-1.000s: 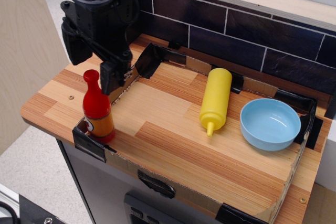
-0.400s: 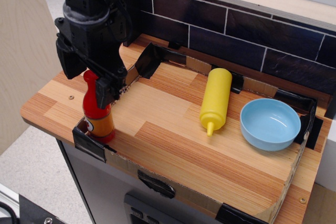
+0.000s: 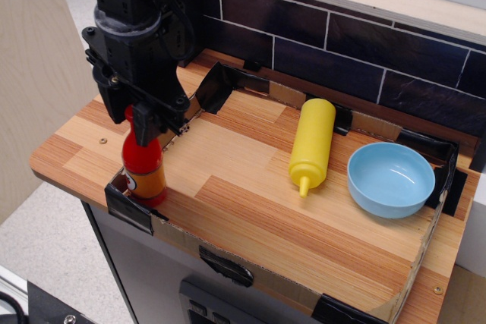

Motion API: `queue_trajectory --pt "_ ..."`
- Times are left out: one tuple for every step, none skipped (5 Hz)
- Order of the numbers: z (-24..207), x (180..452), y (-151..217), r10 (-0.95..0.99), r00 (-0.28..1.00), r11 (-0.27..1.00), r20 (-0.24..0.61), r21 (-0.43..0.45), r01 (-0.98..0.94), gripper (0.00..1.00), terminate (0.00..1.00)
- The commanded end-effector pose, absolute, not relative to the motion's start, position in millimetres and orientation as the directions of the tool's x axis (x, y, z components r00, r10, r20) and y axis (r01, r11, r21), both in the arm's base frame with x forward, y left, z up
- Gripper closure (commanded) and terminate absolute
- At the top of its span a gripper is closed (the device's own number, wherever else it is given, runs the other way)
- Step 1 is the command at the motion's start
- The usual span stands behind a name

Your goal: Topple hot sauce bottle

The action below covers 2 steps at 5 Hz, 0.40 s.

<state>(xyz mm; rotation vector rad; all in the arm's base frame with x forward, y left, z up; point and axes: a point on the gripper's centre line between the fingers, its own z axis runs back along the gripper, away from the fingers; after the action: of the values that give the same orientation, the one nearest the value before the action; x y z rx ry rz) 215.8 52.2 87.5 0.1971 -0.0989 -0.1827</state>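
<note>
The hot sauce bottle (image 3: 144, 171), glossy red with an orange-yellow label band, stands upright at the front left corner of the wooden counter (image 3: 250, 202). My black gripper (image 3: 133, 119) is over it from above, with its fingers closed in on either side of the bottle's cap and neck. The cap is partly hidden between the fingers; a clear stretch of red cap and neck shows beside the front one.
A plain yellow squeeze bottle (image 3: 312, 144) lies on its side mid-counter, nozzle toward the front. A light blue bowl (image 3: 390, 178) sits to its right. A low cardboard rim with black tape (image 3: 228, 81) borders the counter, and a dark tiled wall (image 3: 342, 43) stands behind.
My gripper came down slightly over the bottle, straddled its cap, and its fingers have drawn together on the neck. The bottle still stands upright in the same place.
</note>
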Motion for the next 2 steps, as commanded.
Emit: queue_trajectory --pt "101.5 228.4 41.2 0.018 0.995 0.995 0.097 0.093 -0.027 1.00 0.00" --pt "109.1 228.1 24.0 0.053 0.995 0.997 0.079 0.051 -0.057 1.00 0.00"
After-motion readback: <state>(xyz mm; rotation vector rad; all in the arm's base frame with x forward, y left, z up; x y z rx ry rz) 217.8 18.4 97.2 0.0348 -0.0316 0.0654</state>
